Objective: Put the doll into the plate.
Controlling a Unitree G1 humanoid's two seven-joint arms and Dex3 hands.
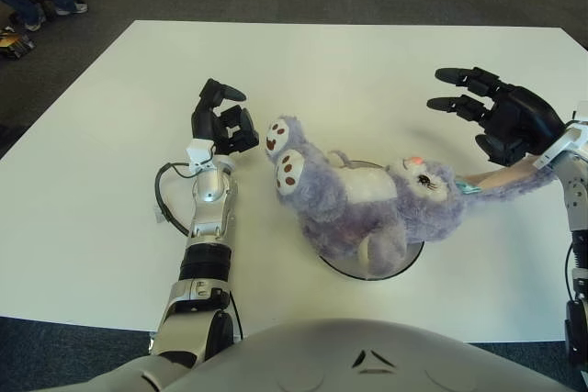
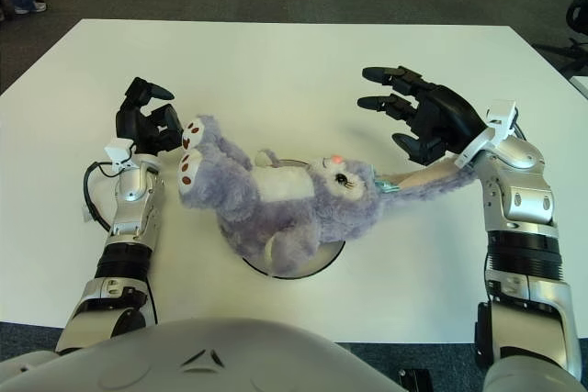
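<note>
While the doll (image 1: pixel 367 204) lies across the plate (image 1: pixel 404 262), the right hand (image 2: pixel 424 117) hovers with fingers spread.

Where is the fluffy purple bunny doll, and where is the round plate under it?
Fluffy purple bunny doll (image 1: pixel 363 204), left eye view, on its white belly.
Round plate (image 1: pixel 404 263), left eye view, on its front rim.

The purple plush rabbit doll (image 1: pixel 367 204) sprawls over the clear round plate (image 1: pixel 404 262), blocking it. The white table (image 1: pixel 367 61) lies bare toward its far edge and corners.
</note>
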